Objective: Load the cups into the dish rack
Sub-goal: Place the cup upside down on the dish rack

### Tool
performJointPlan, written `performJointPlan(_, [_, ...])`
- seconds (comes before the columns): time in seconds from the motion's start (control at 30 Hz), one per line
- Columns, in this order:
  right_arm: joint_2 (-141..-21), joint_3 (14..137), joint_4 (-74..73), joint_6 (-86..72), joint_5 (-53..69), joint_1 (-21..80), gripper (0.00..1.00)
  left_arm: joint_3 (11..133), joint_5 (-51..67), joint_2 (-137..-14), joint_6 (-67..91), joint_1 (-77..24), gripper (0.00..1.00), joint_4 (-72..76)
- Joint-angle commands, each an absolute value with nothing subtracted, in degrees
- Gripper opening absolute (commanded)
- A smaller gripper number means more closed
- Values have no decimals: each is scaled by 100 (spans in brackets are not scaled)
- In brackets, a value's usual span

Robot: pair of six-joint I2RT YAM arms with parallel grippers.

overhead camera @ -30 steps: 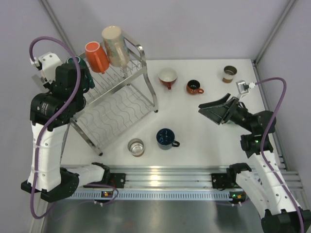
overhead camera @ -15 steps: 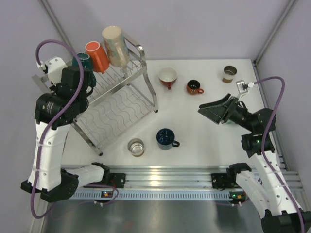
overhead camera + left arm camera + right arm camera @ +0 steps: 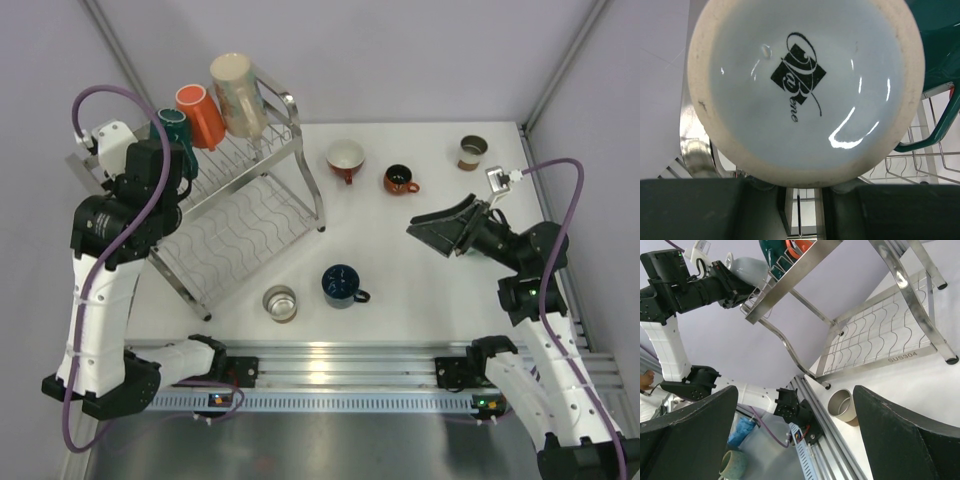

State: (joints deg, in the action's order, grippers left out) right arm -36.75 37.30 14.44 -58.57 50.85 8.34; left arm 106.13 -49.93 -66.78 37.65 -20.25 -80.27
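Note:
The underside of a pale blue cup (image 3: 805,85) with a black logo fills the left wrist view. My left gripper (image 3: 804,187) (image 3: 172,158) is shut on it at the dish rack's (image 3: 292,112) upper tier; the cup's edge hides the grip itself. A dark teal cup (image 3: 172,124) (image 3: 940,45) sits right beside it, then an orange cup (image 3: 200,116) and a tall beige cup (image 3: 238,94). The right wrist view also catches the pale cup (image 3: 747,266). My right gripper (image 3: 440,228) (image 3: 795,390) hovers open and empty over the table's right side.
On the table stand a red-and-white cup (image 3: 346,158), a small brown mug (image 3: 400,180), a brown cup (image 3: 472,152), a navy mug (image 3: 342,285) and a grey tumbler (image 3: 280,303) (image 3: 844,404). The rack's lower tier (image 3: 240,230) holds nothing.
My left arm has come down a little, uncovering the dark teal cup. The right arm has barely moved.

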Motion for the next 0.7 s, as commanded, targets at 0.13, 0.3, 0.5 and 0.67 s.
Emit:
performJointPlan(0.13, [-3612,4096,1301,-5617,5027,765,99,10424,-5089,-6592,3797,-2004,9,-7524])
performJointPlan(0.3, [-3551,4157,1064,-5423,4975,773,99,10485,-5045,-6592,3762,-2004,23,-7488])
performJointPlan(0.5, [-3559,4148,993,-5379,4966,765,99,10477,-5010,-6600,3762,-2004,32,-7453])
performJointPlan(0.67, [-3595,4166,993,-5388,4948,765,99,10476,-4939,-6609,3700,-2004,31,-7339])
